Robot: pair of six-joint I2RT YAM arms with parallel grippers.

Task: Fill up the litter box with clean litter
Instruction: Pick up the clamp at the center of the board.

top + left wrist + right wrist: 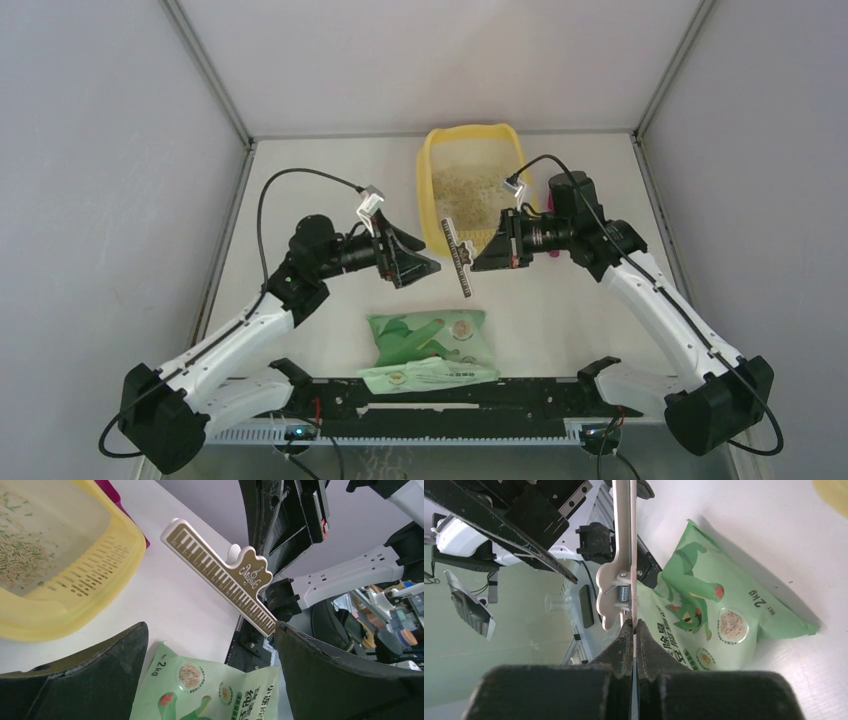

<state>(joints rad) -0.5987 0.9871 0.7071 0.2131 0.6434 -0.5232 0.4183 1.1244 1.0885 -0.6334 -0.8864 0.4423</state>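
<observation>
My right claw (482, 257) is clamped shut on the handle tab of a bag clip (462, 266) shaped like a piano keyboard. It holds the clip off the desk (330, 200), just in front of the near end of the litter box (428, 180). Through my right wrist camera the clip (622, 540) shows edge-on, with its small spring in sight, and its handle tab is pinched between my fingertips (624, 640).

My left claw (425, 262) stands wide open just beside the clip and grips nothing. Through my left wrist camera the clip (225, 575) hangs tilted in the gap between my two spread fingers (75, 680), touching neither of them.

The yellow litter box sits at the far middle of the desk. Clean litter (470, 185) lies inside as a loose speckled layer over the floor of the tray. From the left wrist I see its slotted grille ledge (90, 575) at the end nearest me and the granules (17, 560) beyond it. A sliver of something magenta (120, 500) shows behind the rim.

A light green litter bag (428, 345), printed with a cartoon figure and "2kg", lies flat on the desk near its front edge, between my two arms and well apart from the box.
</observation>
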